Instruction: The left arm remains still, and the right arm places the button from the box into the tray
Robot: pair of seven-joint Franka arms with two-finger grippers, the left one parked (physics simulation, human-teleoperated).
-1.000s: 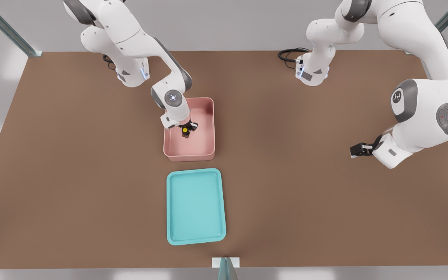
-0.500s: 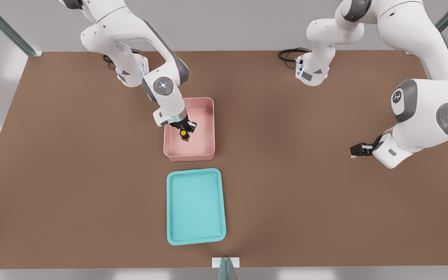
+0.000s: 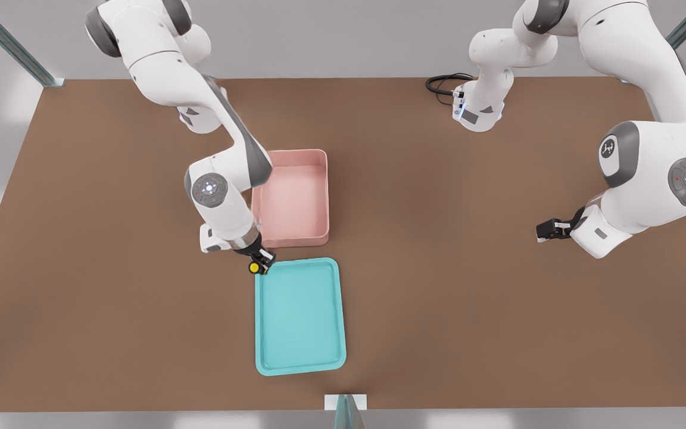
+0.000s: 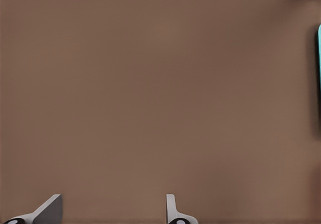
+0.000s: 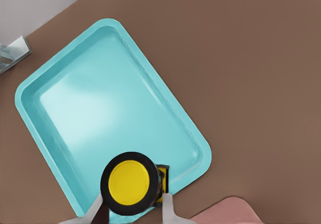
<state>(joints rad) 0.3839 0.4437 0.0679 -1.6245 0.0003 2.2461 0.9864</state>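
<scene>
The end effector (image 3: 258, 263) holds the button (image 3: 254, 268) tight. It has carried it up out of the pink box (image 3: 293, 197) and over to the corner of the blue tray (image 3: 300, 316). Next, I think, it moves further in and lets go.

A round yellow-capped button (image 3: 254, 268) on a dark body is held in the black gripper (image 3: 258, 263); a turquoise shallow tray (image 3: 299, 364), pink tall-walled box (image 3: 291, 241) and brown table (image 3: 498, 298) are seen.
</scene>
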